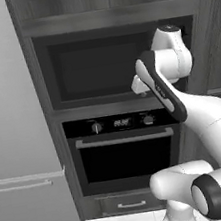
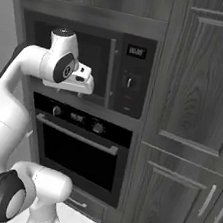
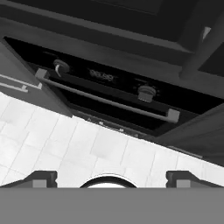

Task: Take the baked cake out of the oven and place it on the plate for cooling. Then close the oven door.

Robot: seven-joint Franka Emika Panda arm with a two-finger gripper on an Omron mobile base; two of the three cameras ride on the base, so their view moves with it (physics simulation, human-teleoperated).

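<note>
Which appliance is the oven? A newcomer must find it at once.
Find the dark wood cabinet column right of the pale fridge. The oven is the lower black appliance there, under the microwave. Unlike it, the oven has two round knobs and a horizontal silver handle.

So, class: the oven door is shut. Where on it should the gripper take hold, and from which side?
Grip the silver bar handle along the top edge of the oven door, near its middle, coming from the front. The bar seems to stand off the glass, and the open gripper could probably straddle it.

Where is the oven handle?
The handle runs across the top of the shut oven door, just under the two knobs, below the microwave.
</note>
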